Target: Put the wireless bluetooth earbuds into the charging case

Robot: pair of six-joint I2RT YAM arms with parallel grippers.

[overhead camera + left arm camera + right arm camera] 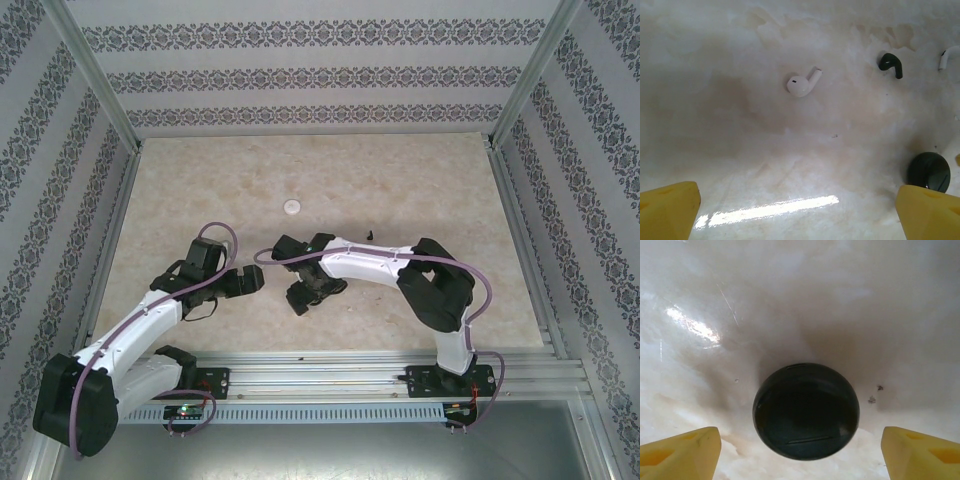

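Two claws stand spread wide over the table [400, 180]. The right claw [800, 452] brackets the black charging case [806, 411], which lies centred just ahead of its fingertips, evidently lined up so that it can be gripped or steadied. The left claw [800, 215] hangs empty; a white earbud [802, 84] lies well ahead of it and a black earbud [891, 65] ahead to its right, both loose, awaiting pickup.
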